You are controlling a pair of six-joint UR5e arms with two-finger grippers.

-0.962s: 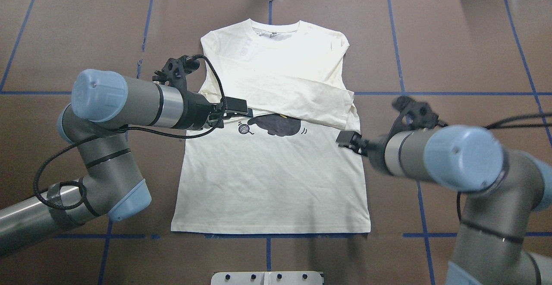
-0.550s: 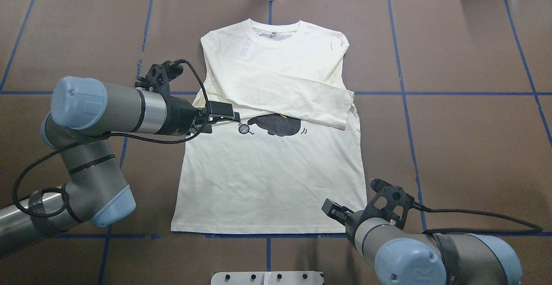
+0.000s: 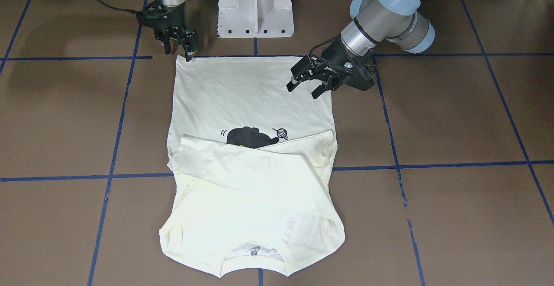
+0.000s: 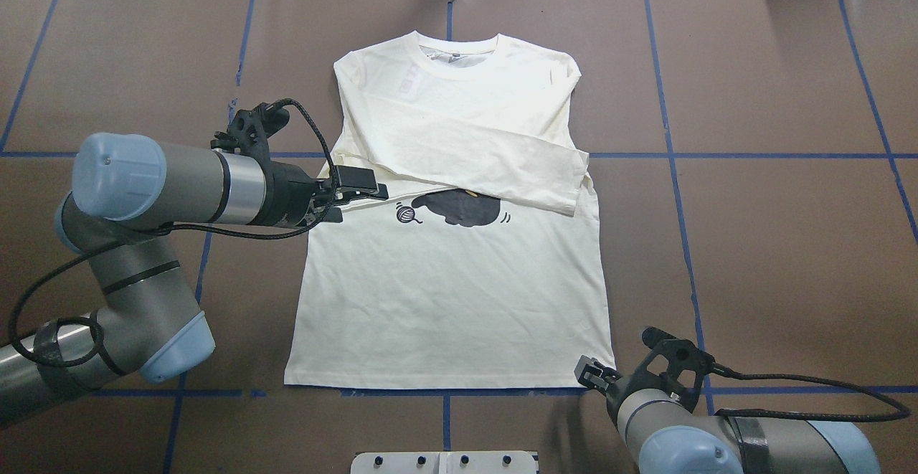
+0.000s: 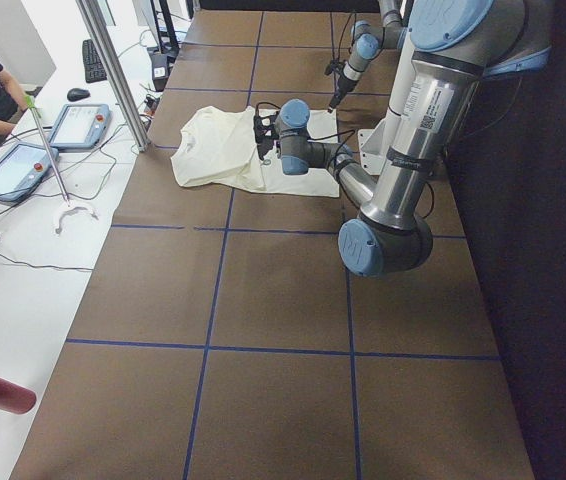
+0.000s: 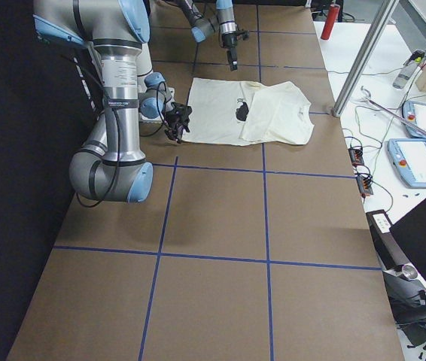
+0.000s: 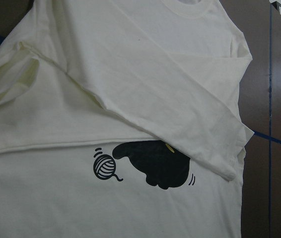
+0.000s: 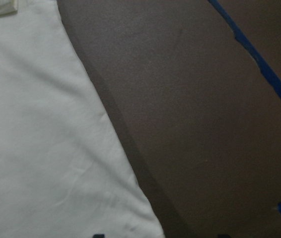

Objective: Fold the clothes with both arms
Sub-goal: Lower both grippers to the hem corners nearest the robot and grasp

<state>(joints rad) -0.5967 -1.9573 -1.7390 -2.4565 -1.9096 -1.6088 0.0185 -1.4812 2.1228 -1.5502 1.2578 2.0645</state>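
Exterior front-facing view showed the cream shirt (image 3: 251, 91) lying flat on the table (image 3: 433, 126), the right gripper (image 3: 178, 54) spread apart at one hem corner and the left gripper (image 3: 302, 91), also apart, over the side edge, so both probably needed to pinch the hem corners evenly.

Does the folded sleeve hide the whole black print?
No, the lower part of the print shows plainly below the sleeve.
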